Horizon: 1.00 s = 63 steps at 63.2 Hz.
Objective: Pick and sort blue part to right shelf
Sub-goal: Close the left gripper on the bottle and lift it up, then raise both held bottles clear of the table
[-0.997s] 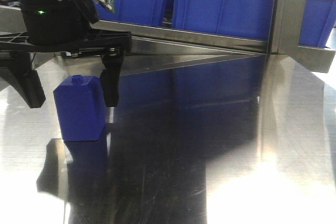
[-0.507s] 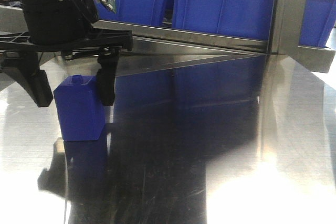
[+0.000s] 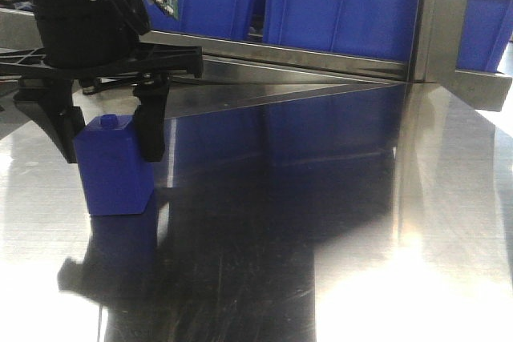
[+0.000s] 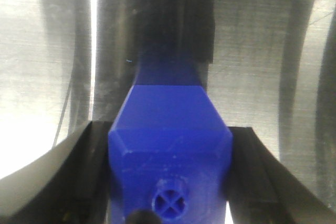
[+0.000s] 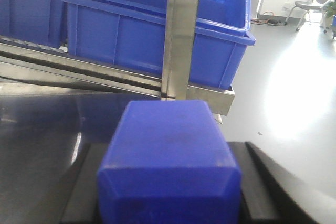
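Left gripper (image 3: 111,152) fingers have closed onto the knobbed blue block (image 3: 112,182), nudging it toward the left edge of the table (image 3: 361,262). Right gripper (image 5: 172,146) holds the blue part (image 5: 168,166) tight between its fingers, facing the right shelf (image 5: 181,35)

Solid deep-blue blue part (image 5: 168,156) between right fingers (image 5: 268,187), steel right shelf (image 5: 181,35) beyond

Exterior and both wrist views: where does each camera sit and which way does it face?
Exterior front: low over the steel table, facing the right shelf; left claw grips a knobbed blue block.
Left wrist: above that claw, looking down on this block.
Right wrist: behind the right claw, over a blue block, facing the shelf.
Shared: exterior and left wrist show the same block.
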{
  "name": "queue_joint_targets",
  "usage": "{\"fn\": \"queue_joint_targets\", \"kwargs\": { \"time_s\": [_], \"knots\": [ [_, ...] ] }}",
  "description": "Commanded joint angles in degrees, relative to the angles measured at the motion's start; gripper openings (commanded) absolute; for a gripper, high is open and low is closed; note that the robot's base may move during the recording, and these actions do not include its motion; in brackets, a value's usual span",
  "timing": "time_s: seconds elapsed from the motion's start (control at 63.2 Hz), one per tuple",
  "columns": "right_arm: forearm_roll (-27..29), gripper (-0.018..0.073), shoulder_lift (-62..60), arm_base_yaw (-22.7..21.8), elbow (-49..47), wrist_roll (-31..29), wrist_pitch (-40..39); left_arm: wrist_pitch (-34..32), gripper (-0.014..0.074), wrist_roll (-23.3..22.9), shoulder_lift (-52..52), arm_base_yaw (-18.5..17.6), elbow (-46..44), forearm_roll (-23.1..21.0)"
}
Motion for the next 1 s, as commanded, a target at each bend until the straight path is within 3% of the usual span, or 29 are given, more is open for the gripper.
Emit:
{"fn": "queue_joint_targets", "kwargs": {
  "time_s": [0.0, 0.127, 0.285, 0.507, 0.76, 0.982],
  "knots": [
    [-0.68, 0.0393, 0.22, -0.34, -1.81, -0.33, -5.64, -0.08, 0.0384, -0.6, -3.29, -0.45, -1.84, 0.04],
    [-0.68, 0.0393, 0.22, -0.34, -1.81, -0.33, -5.64, -0.08, 0.0384, 3.52, -6.8, -0.75, -1.84, 0.04],
    [-0.68, 0.0393, 0.22, -0.34, -1.81, -0.33, -5.64, -2.58, 0.0384, 14.53, -12.4, -0.75, -0.03, -3.57],
    [-0.68, 0.0393, 0.22, -0.34, -1.81, -0.33, -5.64, -18.35, 0.0384, 33.05, -22.11, 0.48, 10.65, -10.98],
    [-0.68, 0.0393, 0.22, -0.34, -1.81, -0.33, -5.59, -39.6, 0.0384, 33.59, -34.69, 5.54, 25.76, -11.96],
    [-0.68, 0.0393, 0.22, -0.34, -1.81, -0.33, -5.59, -46.44, 0.0384, 33.59, -43.71, 12.07, 34.35, -10.61]
  ]
}}
